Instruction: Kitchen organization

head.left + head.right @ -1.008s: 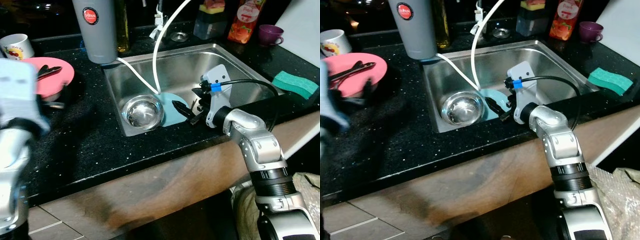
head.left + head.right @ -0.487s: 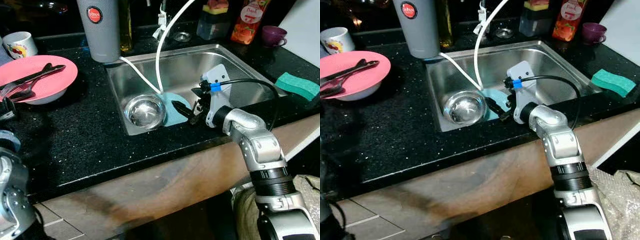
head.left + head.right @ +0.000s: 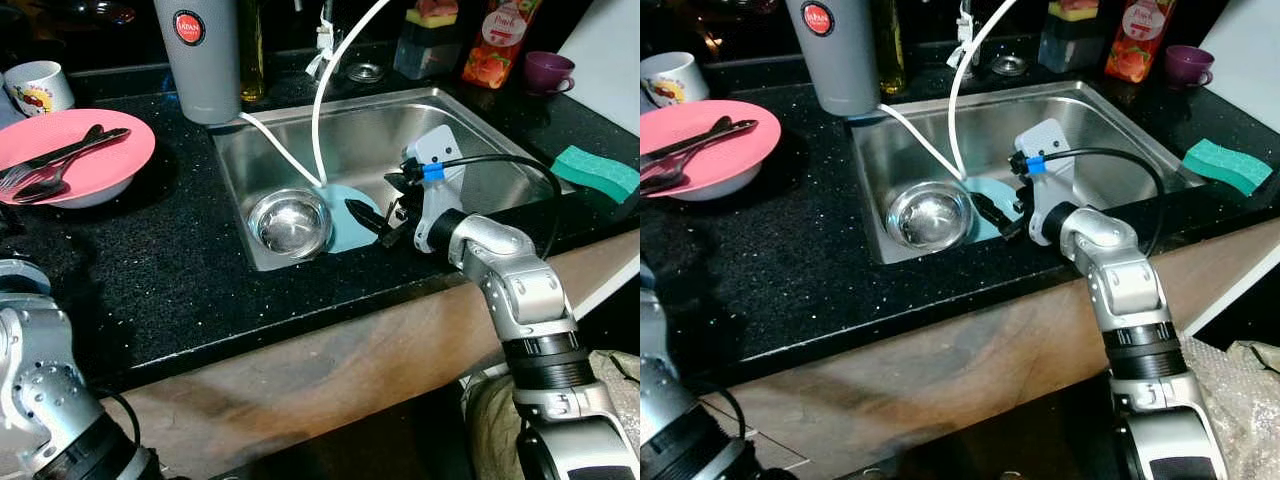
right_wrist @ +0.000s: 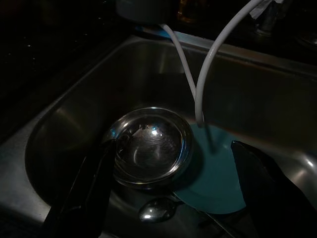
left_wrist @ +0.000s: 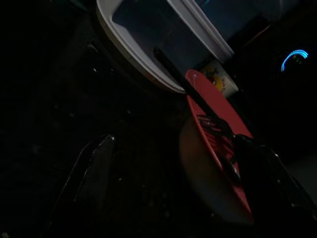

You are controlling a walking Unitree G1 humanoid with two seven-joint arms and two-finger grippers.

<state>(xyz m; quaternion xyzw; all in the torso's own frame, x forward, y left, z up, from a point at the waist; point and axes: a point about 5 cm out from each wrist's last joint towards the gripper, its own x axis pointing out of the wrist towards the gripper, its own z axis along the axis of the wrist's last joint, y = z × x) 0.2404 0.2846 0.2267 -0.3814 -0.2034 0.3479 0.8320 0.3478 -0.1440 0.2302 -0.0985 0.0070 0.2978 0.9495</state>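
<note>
Right gripper (image 3: 368, 222), fingers spread, above and short of steel bowl (image 3: 290, 221); closing off-centre risks pushing it against the white hose (image 3: 318, 120).

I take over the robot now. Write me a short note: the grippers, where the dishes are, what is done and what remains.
Right gripper: open, holding nothing, above the sink's front edge.
Left gripper: open, low beside the pink plate on the counter.
In the sink: steel bowl resting partly on the teal plate, a spoon in front of them.
Pink plate holds cutlery.
Done: nothing lifted yet. Left: clear the sink dishes.
</note>
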